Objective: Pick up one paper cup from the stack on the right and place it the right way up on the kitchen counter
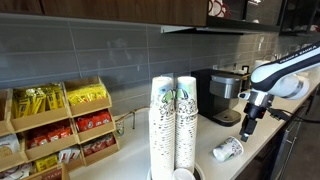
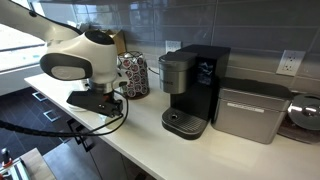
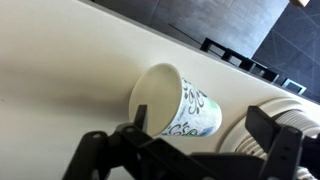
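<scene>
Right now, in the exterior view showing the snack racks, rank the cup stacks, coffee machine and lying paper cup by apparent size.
1. cup stacks: look largest, though nearest the camera, so their lead over the machine is unsure.
2. coffee machine.
3. paper cup, lying on its side: smallest.

cup (image 3: 190,108): white, green-and-dark swirls (inside plain white)
stack (image 1: 186,125): white, green print
counter (image 3: 60,80): pale cream
coffee machine (image 2: 195,85): black
tiles (image 1: 90,50): grey

Grey tiled wall (image 1: 90,45), dark cabinets (image 1: 110,10)
</scene>
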Robot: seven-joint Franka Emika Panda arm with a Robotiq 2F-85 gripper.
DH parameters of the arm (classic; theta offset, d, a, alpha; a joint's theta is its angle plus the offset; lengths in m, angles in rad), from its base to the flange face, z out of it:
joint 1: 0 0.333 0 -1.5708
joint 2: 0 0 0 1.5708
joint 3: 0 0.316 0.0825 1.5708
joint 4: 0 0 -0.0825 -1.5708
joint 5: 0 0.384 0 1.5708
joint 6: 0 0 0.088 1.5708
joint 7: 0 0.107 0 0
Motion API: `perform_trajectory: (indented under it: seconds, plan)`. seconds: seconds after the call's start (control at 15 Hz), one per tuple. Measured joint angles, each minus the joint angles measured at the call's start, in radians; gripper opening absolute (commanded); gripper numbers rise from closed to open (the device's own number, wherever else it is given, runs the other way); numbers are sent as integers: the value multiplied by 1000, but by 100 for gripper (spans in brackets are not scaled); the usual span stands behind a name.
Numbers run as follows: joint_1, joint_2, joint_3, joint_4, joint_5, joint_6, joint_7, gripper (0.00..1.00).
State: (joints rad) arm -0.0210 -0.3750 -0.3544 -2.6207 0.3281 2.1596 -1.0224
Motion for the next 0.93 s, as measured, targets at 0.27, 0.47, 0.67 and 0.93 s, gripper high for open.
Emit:
perform_trajectory:
  seconds: [0.27,0.47,0.67,0.93]
  plan:
    - [-4,31,-3,-7,78,8,-67,100]
    - [-5,63,-3,-9,120,8,-101,100]
    - [-5,92,-2,-9,148,8,-126,65]
    - [-5,117,2,-9,213,7,-167,33]
